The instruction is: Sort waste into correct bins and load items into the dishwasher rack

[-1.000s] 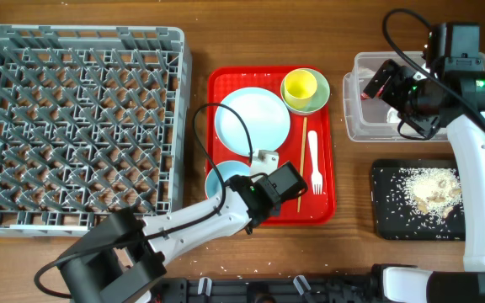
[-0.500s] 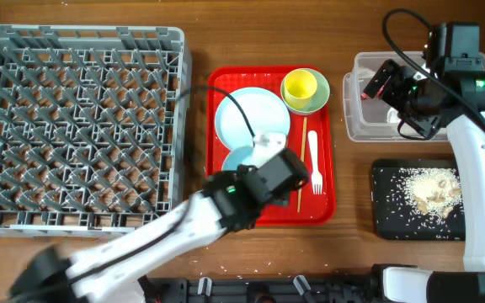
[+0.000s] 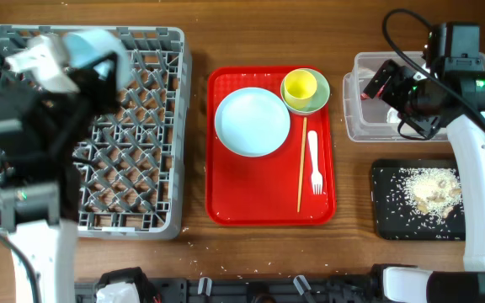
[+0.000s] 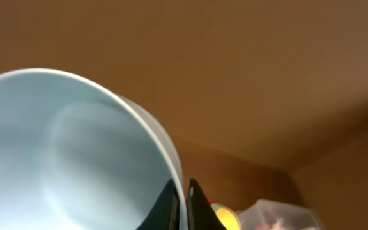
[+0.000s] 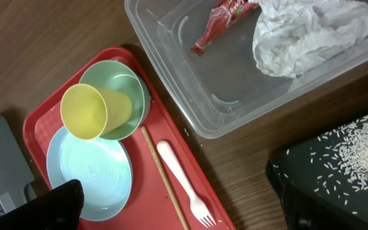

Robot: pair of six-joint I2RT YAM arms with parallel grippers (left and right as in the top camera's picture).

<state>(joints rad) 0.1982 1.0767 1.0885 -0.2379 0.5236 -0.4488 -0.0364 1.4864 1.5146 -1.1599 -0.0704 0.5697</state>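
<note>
The rack [image 3: 141, 151] lies under the left gripper [image 4: 183, 201], whose jaws are pressed together on the rim of the whitish bowl [image 4: 75, 160], one finger inside and one outside. The bowl hangs above the rack; the overhead view is blurred there.

The red tray [image 3: 268, 210] sits between the two grippers, well apart from the left jaws. The tub [image 3: 369, 126] is directly below the right gripper [image 3: 375, 82], whose jaws are spread with nothing between them. The black tray [image 3: 386, 223] lies nearer the robot than those jaws.

On the red tray, the plate [image 3: 252, 122] is on the side toward the left jaws. The green bowl [image 5: 110, 76] and the cup [image 3: 301, 85] in it are on the side nearest the right jaws, with the chopsticks [image 3: 301, 164] and fork [image 3: 314, 160] alongside.

The napkin [image 5: 305, 32] and wrapper [image 5: 225, 19] lie in the tub beneath the right jaws. Rice [image 3: 428, 187] is strewn on the black tray.
</note>
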